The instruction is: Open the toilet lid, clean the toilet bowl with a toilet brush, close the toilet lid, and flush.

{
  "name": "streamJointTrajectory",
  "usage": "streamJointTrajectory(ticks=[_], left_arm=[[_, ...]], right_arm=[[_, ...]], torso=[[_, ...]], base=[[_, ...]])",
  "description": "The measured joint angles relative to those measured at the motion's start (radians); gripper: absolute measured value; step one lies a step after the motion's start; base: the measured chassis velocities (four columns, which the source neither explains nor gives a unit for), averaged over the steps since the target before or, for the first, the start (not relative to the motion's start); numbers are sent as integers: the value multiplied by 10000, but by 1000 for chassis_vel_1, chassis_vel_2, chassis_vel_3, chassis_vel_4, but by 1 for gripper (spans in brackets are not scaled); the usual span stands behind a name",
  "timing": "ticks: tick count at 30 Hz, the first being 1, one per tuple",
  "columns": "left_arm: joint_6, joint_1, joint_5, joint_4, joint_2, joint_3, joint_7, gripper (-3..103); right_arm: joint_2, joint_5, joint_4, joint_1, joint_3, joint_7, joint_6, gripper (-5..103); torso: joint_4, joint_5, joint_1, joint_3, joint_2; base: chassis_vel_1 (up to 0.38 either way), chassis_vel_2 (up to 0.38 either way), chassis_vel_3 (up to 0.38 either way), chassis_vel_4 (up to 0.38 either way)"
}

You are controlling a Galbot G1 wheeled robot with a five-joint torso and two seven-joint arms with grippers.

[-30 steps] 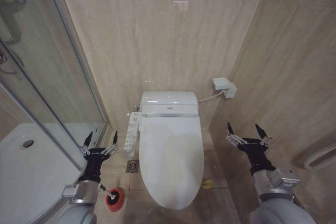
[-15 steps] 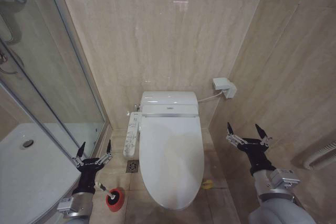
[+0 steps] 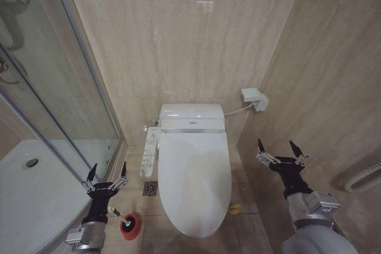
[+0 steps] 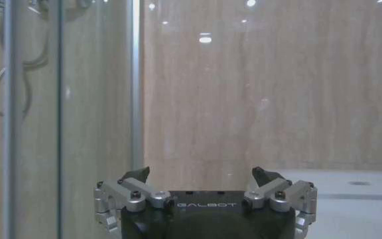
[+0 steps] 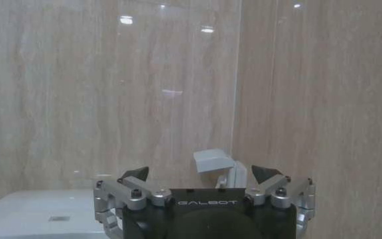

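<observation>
The white toilet lid [image 3: 194, 179] lies shut over the toilet bowl, which is hidden beneath it, in the middle of the head view. The toilet brush [image 3: 117, 213] stands in its small red holder cup [image 3: 130, 226] on the floor left of the toilet. My left gripper [image 3: 107, 173] is open, pointing up just above and left of the brush, holding nothing. My right gripper [image 3: 280, 149] is open and empty to the right of the toilet, near the side wall. In the right wrist view the toilet's white tank top [image 5: 38, 211] lies left of the open right gripper [image 5: 201, 172].
A glass shower enclosure [image 3: 56, 111] with a white shower tray [image 3: 30, 188] stands at the left. A bidet control panel [image 3: 150, 154] hangs on the toilet's left side. A floor drain [image 3: 150, 188] and a white wall box [image 3: 253, 99] sit nearby. Walls close in behind and right.
My left gripper has dropped lower and moved left toward the brush, staying open. The right arm has not moved.
</observation>
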Motion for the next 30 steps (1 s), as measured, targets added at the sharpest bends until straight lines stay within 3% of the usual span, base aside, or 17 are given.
streamJointTrajectory(ticks=[7,18,30], left_arm=[[487,-447,-158,294,-80,295,-348,100],[402,-1038,87,817,-123,747,-324,100],[650,-1064,79,39,400,156,-343,100]], right_arm=[[0,0,0,0,0,0,0,100],[0,0,0,0,0,0,0,100],[0,0,0,1,0,0,0,100]], torso=[[-1,0,0,0,0],[0,0,1,0,0],[1,-1,3,1,-2]], base=[[0,0,0,0],[0,0,0,0],[-26,27,29,-24]])
